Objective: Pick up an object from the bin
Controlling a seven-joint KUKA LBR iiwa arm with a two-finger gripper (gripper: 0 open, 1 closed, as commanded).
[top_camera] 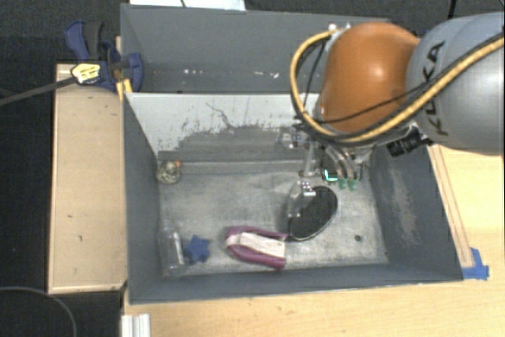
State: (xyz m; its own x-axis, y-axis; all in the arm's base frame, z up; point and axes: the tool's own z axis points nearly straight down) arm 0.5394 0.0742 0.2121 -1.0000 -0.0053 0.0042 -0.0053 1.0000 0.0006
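Observation:
My gripper (301,200) hangs low in the right half of the bin, under the arm's orange cover. It stands at the left edge of a flat black oval thing (316,217) that lies on the bin floor. Whether it touches that thing I cannot tell. Just to the left of the oval, near the front wall, lies a purple and white packet (256,246).
In the front left corner lie a small blue piece (196,249) and a clear plastic thing (170,246). A small round glassy thing (167,171) sits by the back left wall. The arm and its cables cover the bin's back right.

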